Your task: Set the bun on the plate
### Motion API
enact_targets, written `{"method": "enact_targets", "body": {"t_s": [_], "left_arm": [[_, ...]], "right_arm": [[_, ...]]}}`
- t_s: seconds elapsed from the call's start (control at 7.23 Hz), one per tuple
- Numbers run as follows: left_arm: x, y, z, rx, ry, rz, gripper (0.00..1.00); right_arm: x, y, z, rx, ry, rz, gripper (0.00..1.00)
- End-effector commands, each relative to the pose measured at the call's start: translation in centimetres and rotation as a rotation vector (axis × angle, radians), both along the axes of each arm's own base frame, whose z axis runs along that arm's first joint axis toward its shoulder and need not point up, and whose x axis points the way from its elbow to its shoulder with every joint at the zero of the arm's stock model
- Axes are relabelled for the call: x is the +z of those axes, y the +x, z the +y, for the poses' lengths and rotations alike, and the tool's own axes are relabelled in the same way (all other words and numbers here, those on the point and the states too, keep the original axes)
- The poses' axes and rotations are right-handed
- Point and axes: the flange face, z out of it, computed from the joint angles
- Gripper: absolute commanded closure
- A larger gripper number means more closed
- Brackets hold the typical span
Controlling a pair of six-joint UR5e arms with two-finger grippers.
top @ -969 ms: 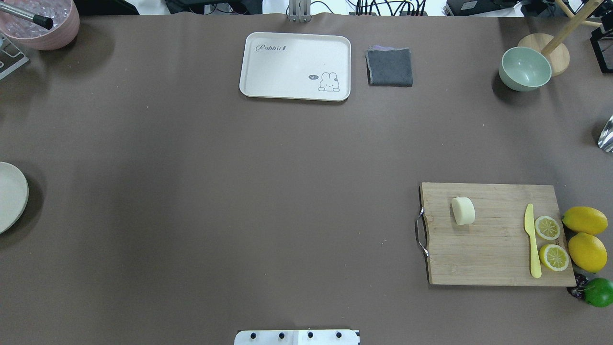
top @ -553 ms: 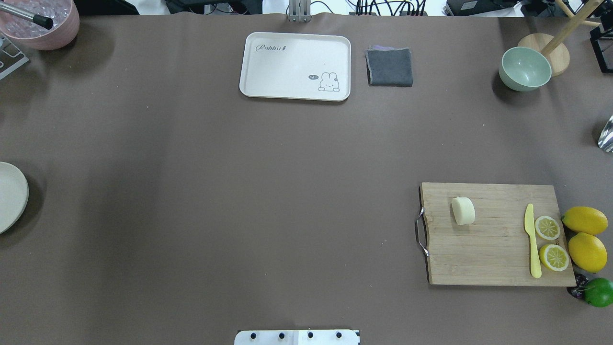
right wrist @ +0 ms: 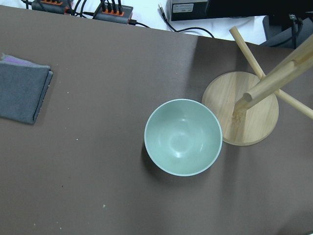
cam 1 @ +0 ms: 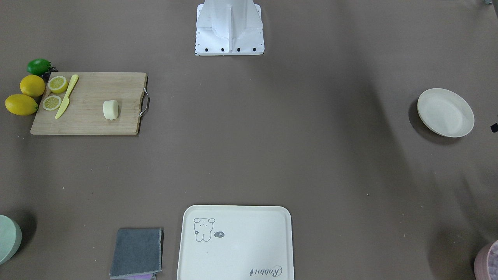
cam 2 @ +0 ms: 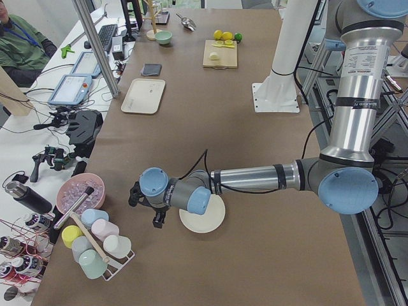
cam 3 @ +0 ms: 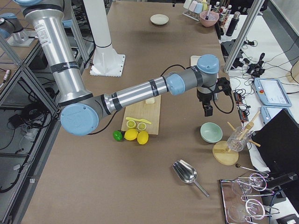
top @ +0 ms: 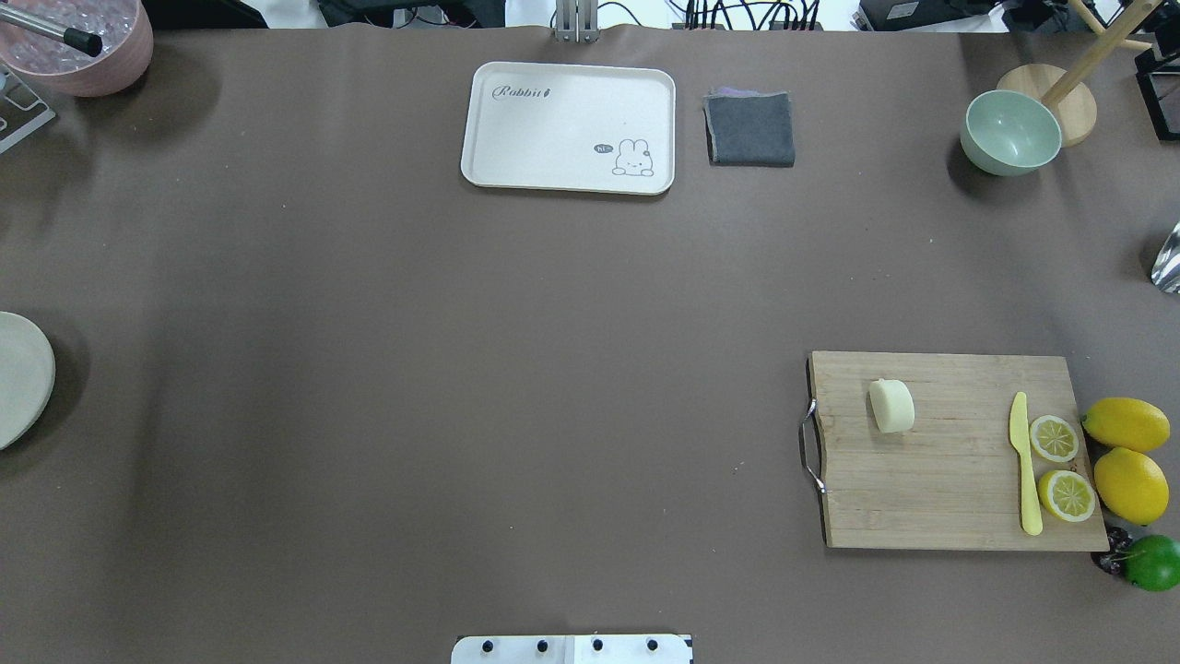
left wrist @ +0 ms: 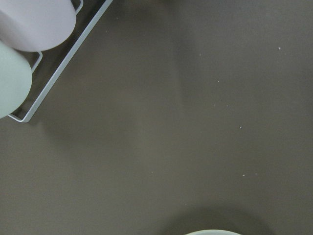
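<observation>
- Overhead exterior: you get the bun lying on the cutting board, near the end with the metal handle.
- At the board's other end you have a yellow knife and two lemon halves on the wood. Two whole lemons and a lime sit just off that edge.
- Plate sits well apart from the board, at the opposite end of the table.
- Left gripper hangs just beside the plate, far from the board. You only see it from the side, but the claw is wide open.
- Right gripper hangs past the board, near the green bowl. Side view only again, but this claw is wide open too.
- Tray and grey cloth lie well beyond the board, on the operators' side.
</observation>
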Motion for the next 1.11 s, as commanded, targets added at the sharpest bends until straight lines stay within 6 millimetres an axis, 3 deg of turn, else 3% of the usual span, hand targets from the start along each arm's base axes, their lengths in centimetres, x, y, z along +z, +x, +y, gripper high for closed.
{"method": "enact_targets", "body": {"t_s": [0.0, 0.28, 0.97], "left_arm": [[3.3, 3.5, 3.3, 0.075, 0.005, -0.008, 0.03], [4.6, 5.2, 4.1, 0.113, -0.003, -0.011, 0.03], [5.1, 6.4, 4.1, 0.131, 0.004, -0.060, 0.08]], "right_arm": [[-0.7, 0.3, 0.1, 0.023, 0.004, 0.006, 0.00], [-1.2, 0.3, 0.1, 0.028, 0.013, 0.012, 0.00], [-1.8, 0.4, 0.1, 0.059, -0.008, 0.000, 0.00]]}}
